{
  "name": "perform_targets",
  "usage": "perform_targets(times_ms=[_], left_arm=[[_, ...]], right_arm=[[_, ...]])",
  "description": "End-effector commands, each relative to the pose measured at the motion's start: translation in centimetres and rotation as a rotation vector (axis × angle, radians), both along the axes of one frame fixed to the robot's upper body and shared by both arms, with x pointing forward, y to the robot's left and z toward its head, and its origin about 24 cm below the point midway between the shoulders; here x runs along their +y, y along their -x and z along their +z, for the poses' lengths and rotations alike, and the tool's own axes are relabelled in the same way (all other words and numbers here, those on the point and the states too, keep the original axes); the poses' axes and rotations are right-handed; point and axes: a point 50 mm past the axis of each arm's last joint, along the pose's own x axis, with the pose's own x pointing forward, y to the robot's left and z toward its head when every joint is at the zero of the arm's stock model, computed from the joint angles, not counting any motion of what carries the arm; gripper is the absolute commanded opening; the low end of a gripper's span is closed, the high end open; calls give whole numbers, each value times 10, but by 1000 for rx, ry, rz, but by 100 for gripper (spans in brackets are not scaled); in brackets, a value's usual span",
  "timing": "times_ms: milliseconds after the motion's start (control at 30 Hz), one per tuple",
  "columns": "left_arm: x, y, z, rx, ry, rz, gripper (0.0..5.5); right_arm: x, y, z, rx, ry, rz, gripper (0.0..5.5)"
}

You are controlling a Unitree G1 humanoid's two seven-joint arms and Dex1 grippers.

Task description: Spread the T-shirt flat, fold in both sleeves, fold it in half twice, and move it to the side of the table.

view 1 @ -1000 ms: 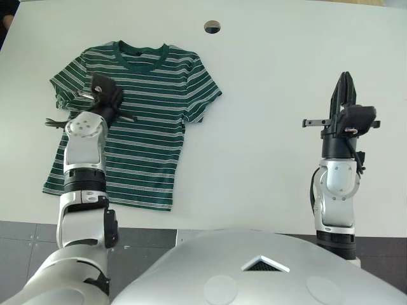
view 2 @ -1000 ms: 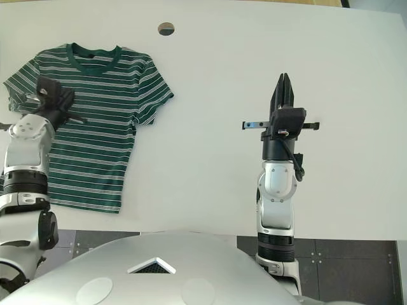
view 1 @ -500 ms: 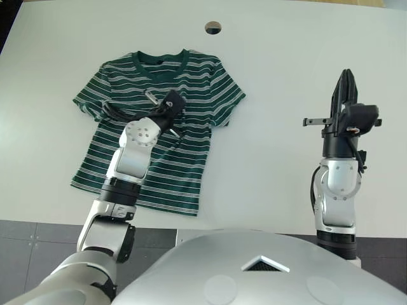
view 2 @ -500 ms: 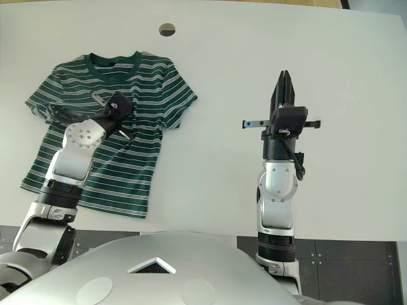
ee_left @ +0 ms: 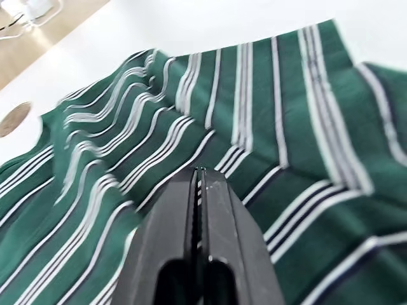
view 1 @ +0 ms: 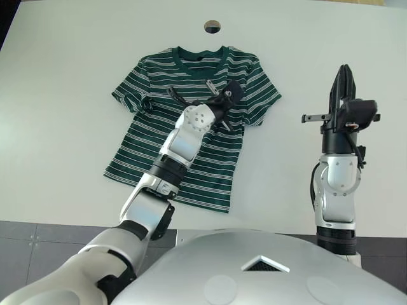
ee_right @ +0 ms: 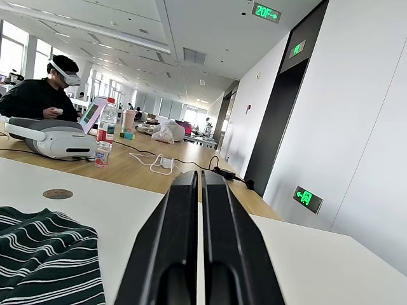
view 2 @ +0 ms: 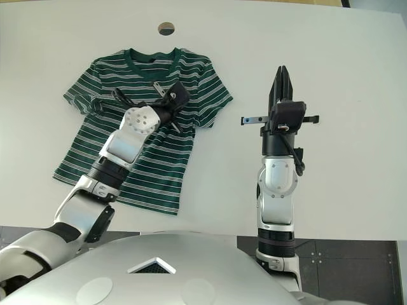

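Dragged rightward since a second ago, the green white-striped cotton T-shirt (view 1: 191,149) lies directly under the left gripper (view 1: 234,89), whose fingers are pressed together. Its hem trails back toward the robot. The right gripper (view 1: 344,71), also closed, stands well apart.

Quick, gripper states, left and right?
Left gripper: closed, pressing on the T-shirt at the chest.
Right gripper: closed, empty, upright over the table.

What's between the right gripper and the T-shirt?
Only bare white table: in the left eye view, the stretch from the right gripper to the T-shirt holds no object.
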Motion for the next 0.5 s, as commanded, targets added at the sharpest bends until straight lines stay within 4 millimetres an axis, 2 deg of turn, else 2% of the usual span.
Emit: perform_targets(times_ms=[33,67,133,233,300,400,500], left_arm=[[-6,-5,8,-29,15,-4,13],[-5,-6,11,-44,19,5,13],[6,-12,34,-142,86,51,13],[49,-22,74,-326,156,217,13],[81,-24,90,-414,160,326,13],[118,-19,97,-471,145,429,13],[142,-12,94,-485,125,494,13]], right_arm=[[7,-6,-8,81,9,56,10],[10,-7,-11,109,7,74,10],[19,-10,-18,179,38,146,10],[42,-15,-28,302,139,328,10],[56,-16,-34,375,229,441,10],[66,-21,-36,437,322,534,10],[76,-27,-33,460,365,612,10]])
